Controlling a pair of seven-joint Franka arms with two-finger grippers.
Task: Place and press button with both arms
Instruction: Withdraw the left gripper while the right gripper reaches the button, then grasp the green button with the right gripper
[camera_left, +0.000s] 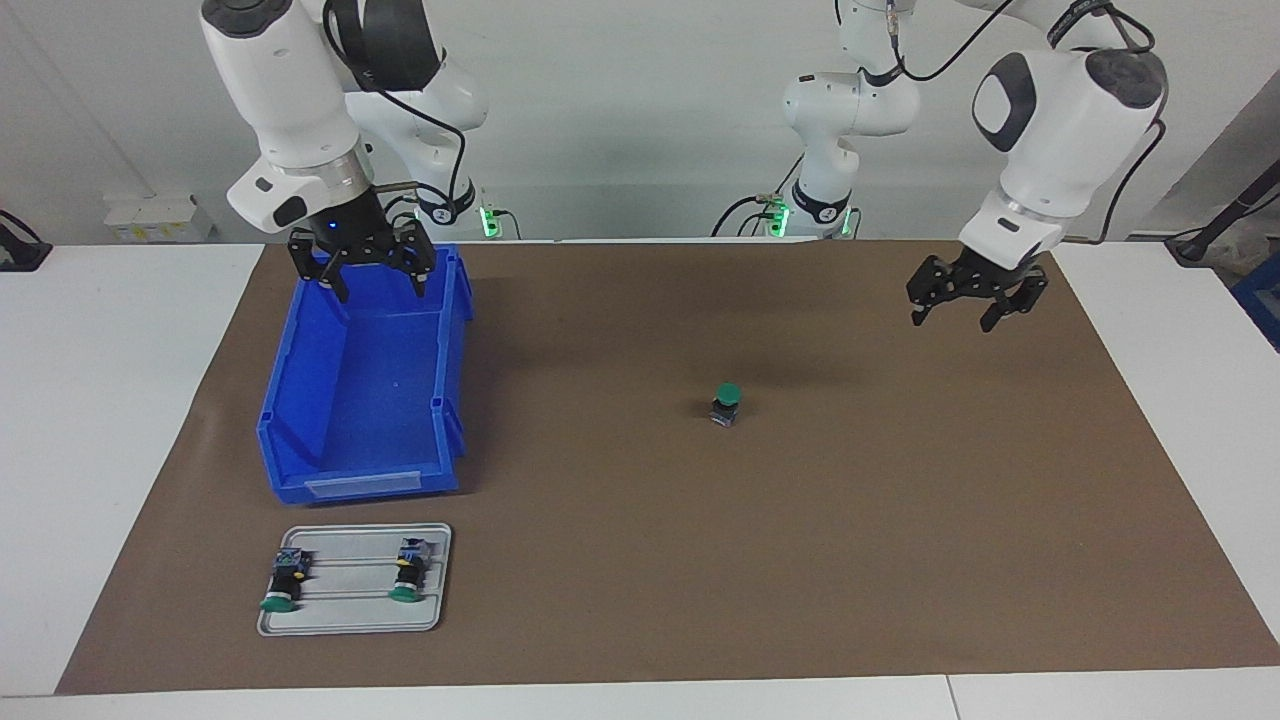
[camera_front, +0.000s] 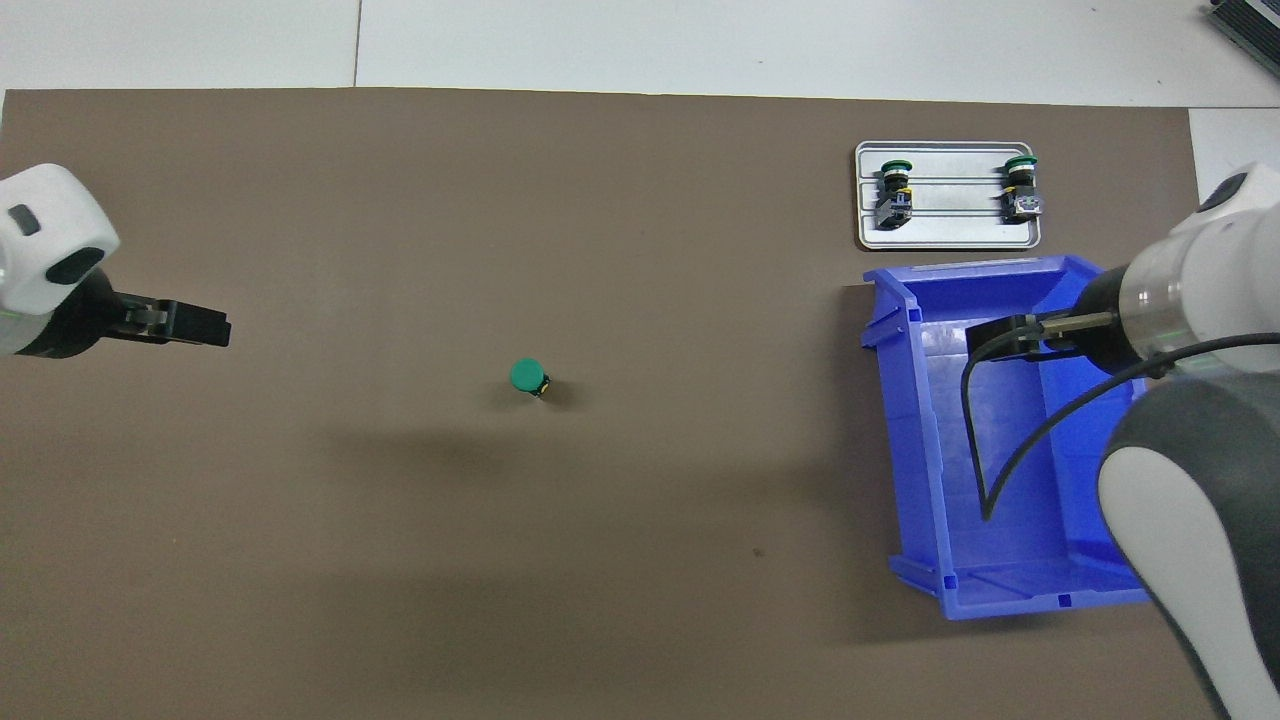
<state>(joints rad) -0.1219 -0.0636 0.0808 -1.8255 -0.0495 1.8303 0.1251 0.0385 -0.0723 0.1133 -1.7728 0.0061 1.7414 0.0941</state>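
Button (camera_left: 727, 401) stands upright on brown mat (camera_left: 640, 600)

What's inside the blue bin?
Blue bin shows only bare floor; no button inside. Right gripper hangs open over it; overhead, that arm covers part of the floor.

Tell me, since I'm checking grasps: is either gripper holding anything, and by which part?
Nothing is held. The left gripper and right gripper are both open and empty; the button stands alone on the mat.
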